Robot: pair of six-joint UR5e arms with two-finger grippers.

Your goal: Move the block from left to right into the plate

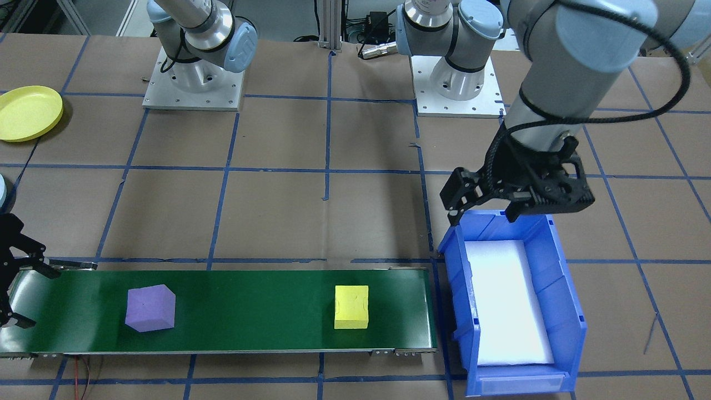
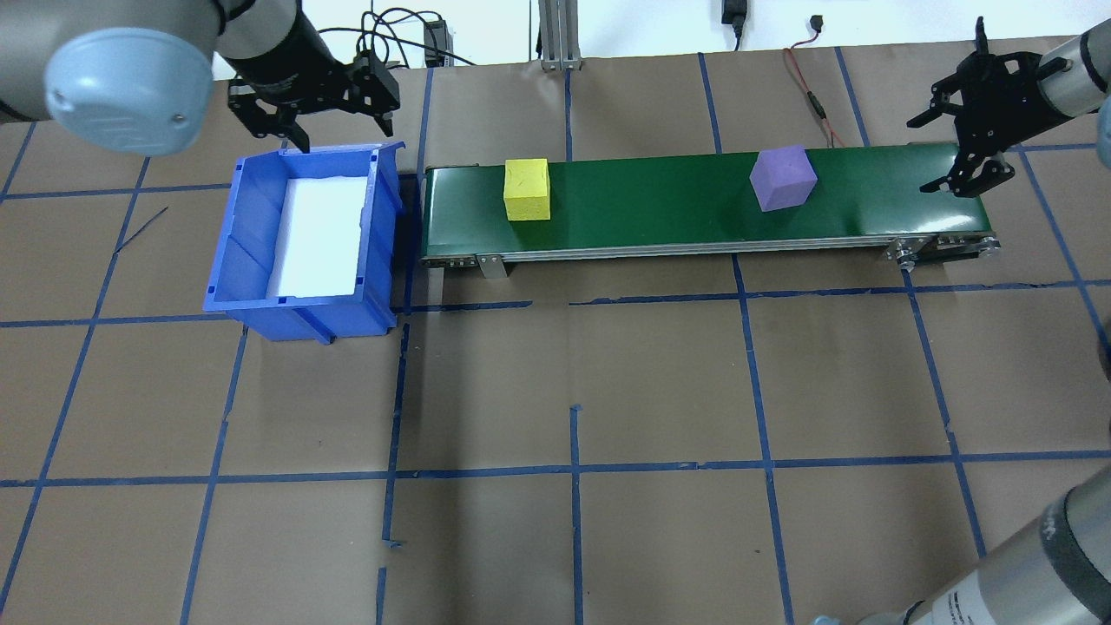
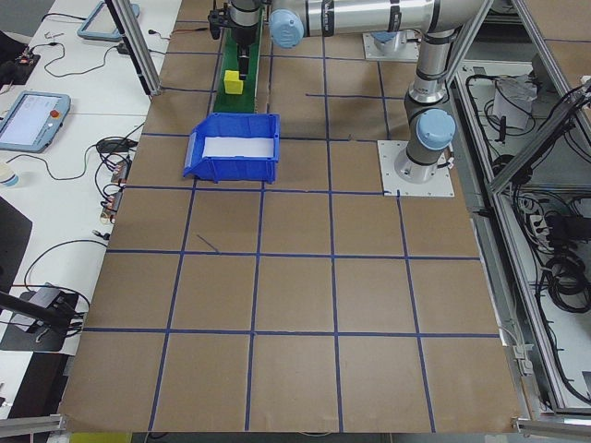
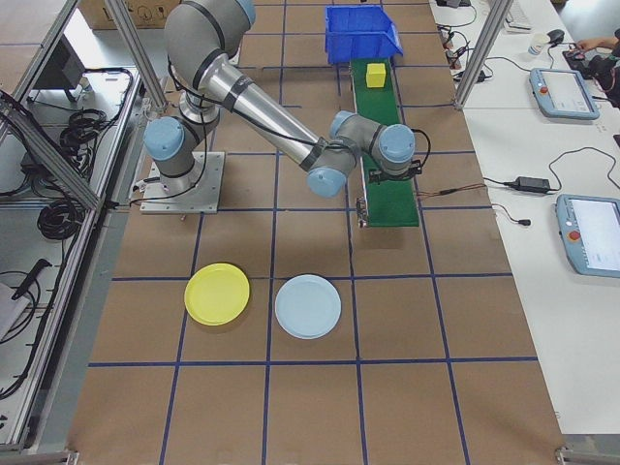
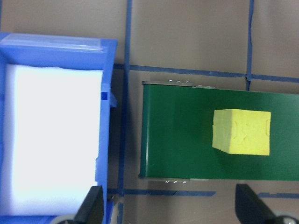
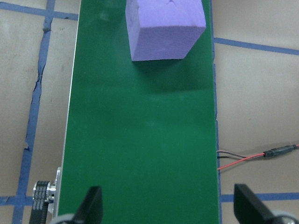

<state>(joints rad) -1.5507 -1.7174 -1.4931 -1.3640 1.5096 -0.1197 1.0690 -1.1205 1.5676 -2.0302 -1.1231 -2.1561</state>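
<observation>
Overhead exterior view: nothing has been delivered, since the purple block point(image 2: 783, 178) and yellow block point(image 2: 527, 188) lie on the belt point(image 2: 694, 217), both end effectors, left point(image 2: 314, 97) and right point(image 2: 974, 117), are spread empty, and the yellow plate point(image 1: 29, 113) sits bare on the table point(image 2: 555, 417).

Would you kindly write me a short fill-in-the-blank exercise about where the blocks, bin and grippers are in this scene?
1. The yellow block and the purple block both rest on the green ____.
2. The block nearer the right gripper is ____ in colour.
3. The left gripper hovers at the far rim of the blue ____.
4. The plate holds ____ blocks.

Missing words: conveyor belt; purple; bin; no
</observation>
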